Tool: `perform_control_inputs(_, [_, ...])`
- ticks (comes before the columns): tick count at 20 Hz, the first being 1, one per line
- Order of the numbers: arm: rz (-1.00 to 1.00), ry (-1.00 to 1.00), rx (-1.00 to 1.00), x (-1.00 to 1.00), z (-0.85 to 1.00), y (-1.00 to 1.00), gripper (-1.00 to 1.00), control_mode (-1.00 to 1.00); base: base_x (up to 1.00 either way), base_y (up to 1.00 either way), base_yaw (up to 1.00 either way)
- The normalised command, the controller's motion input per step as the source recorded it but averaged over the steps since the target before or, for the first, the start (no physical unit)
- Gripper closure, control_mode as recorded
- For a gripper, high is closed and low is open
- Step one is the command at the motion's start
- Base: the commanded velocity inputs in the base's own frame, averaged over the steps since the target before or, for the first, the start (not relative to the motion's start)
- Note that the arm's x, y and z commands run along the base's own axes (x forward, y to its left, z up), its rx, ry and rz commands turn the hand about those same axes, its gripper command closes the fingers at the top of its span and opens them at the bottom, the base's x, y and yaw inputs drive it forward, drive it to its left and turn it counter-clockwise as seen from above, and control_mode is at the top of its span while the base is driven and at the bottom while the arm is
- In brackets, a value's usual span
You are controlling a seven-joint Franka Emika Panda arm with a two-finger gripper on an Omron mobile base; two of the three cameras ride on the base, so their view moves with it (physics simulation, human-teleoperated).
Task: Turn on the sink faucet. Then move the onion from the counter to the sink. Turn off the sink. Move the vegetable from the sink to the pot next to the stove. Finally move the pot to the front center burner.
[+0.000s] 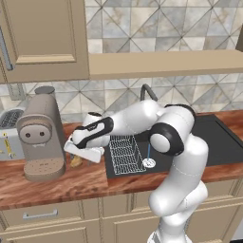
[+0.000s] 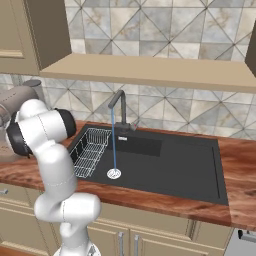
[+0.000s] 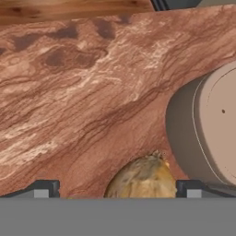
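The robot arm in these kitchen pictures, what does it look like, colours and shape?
The arm is glossy white, built of rounded tubular segments with dark black bands at its joints. The gripper has a white hand with a black section behind it, and two small dark fingertips with grey pads.

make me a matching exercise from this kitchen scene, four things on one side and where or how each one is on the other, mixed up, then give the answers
1. faucet
2. onion
3. wire rack
4. gripper

A. open, low over the counter
B. on the counter beside the coffee machine
C. running into the sink
D. inside the sink at its left end

Pairs: 1-C, 2-B, 3-D, 4-A
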Motion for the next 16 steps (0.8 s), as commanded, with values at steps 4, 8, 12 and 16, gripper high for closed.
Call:
perform_control_inputs(4, [-0.03, 0.0, 0.0, 0.24, 0.0, 0.03, -1.0, -1.0, 0.0, 0.0, 0.0])
perform_control_inputs(8, [-0.02, 0.0, 0.0, 0.24, 0.0, 0.07, -1.0, -1.0, 0.0, 0.0, 0.0])
perform_control_inputs(12, [-0.03, 0.0, 0.0, 0.15, 0.0, 0.12, -1.0, -1.0, 0.0, 0.0, 0.0])
perform_control_inputs(16, [-0.06, 0.0, 0.0, 0.01, -0.02, 0.17, -1.0, -1.0, 0.0, 0.0, 0.0])
